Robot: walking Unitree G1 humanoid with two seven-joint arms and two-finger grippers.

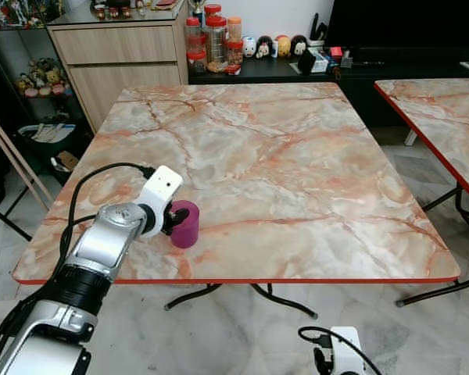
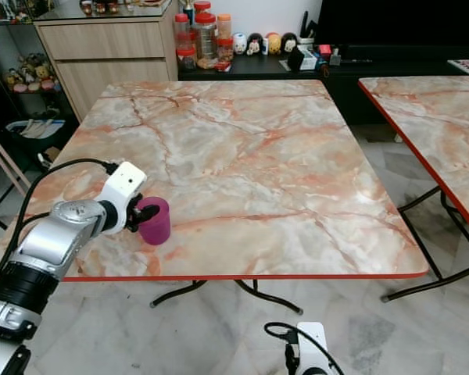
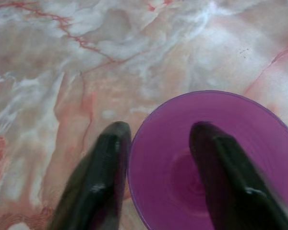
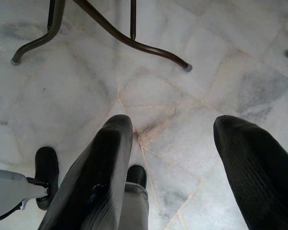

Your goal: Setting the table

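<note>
1. Right gripper (image 4: 170, 158): one, nearest to me, hanging idle below the tabletop edge over the tiled floor (image 4: 221, 62). Its jaws are spread with nothing between them.
2. Left gripper (image 3: 158, 158): one, at work at the purple cup (image 1: 185, 223). From the left wrist view I see one finger inside the cup and the other outside, straddling the rim. I judge the jaws to be pinching the cup wall, though the fingers may be only loosely about it.
3. Purple cup: one, upright, standing on the marble tabletop (image 1: 297, 172) near its front edge, towards the left corner on my side.
4. Marble tabletop: one carrying the cup; beyond the cup its surface holds nothing else that I can count. No plates, cutlery or further cups are on it.
5. Second tabletop (image 1: 445, 109): one, well apart to the right of the cup's table, partly in frame.
6. Far past the cup's table: a wooden cabinet (image 1: 117, 55), and several red-lidded jars (image 1: 211, 39) on a low dark shelf. I cannot count the jars exactly.
7. Progress, in my judgement: early. One item is placed or being placed; the rest of the setting is left.
</note>
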